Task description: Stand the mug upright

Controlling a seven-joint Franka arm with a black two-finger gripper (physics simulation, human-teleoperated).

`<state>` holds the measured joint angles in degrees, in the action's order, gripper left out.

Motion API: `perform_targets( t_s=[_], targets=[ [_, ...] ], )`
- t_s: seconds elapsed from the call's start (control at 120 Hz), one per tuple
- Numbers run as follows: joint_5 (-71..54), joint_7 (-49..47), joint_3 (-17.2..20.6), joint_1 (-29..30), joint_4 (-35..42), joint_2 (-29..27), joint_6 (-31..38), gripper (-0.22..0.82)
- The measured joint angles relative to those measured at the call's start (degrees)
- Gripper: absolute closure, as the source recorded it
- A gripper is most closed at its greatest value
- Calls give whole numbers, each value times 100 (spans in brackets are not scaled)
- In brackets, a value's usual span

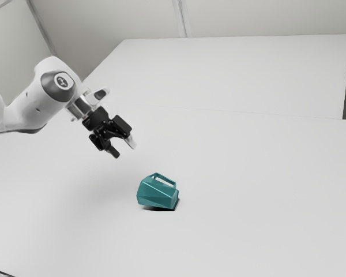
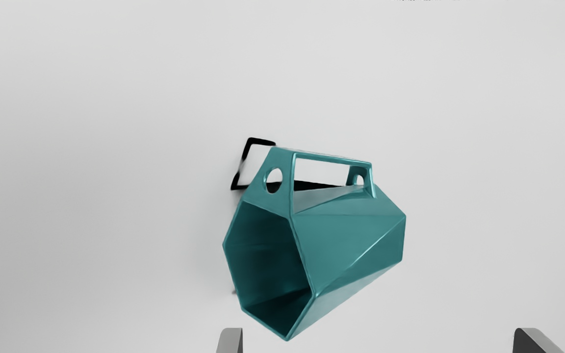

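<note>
White table [image 1: 248, 179]: mug [image 1: 157, 194] on side, below tool [image 1: 124, 149].

A smooth, hard plastic or glazed-ceramic look is given to the teal, faceted mug with an angular handle [image 1: 157, 193], whose flat faces are softly glossed and whose edges are picked out by thin highlights. The broad white desk [image 1: 248, 173] is seen as smooth and matt, its material not to be told. The white, rounded arm [image 1: 30, 107] is finished like smooth plastic, while a dull, dark surface is shown on the black, angular fingers [image 1: 113, 152].
</note>
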<state>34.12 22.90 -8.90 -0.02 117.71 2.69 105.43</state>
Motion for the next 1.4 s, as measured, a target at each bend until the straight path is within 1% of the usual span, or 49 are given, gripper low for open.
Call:
perform_targets(
  t_s=[0.108,0.233,0.467,0.7,0.75,0.833,0.892,1.067,1.15,1.217,1.4],
  targets=[
    [546,363,-63,98,512,52,288,0],
    [974,761,-68,61,856,155,571,0],
    [1514,1402,16,-104,1057,473,956,0],
    [2064,1910,28,-104,1267,508,1045,1],
    [2145,2005,49,-98,1288,508,1033,6],
    [2230,2147,108,-121,1300,508,1018,23],
    [2283,2235,162,-128,1300,511,1010,30],
    [2485,2452,245,-143,1328,555,1001,41],
    [2540,2535,248,-134,1341,559,999,51],
    [2552,2590,249,-132,1333,552,1006,57],
    [2544,2724,249,-138,1288,442,998,67]
  ],
)
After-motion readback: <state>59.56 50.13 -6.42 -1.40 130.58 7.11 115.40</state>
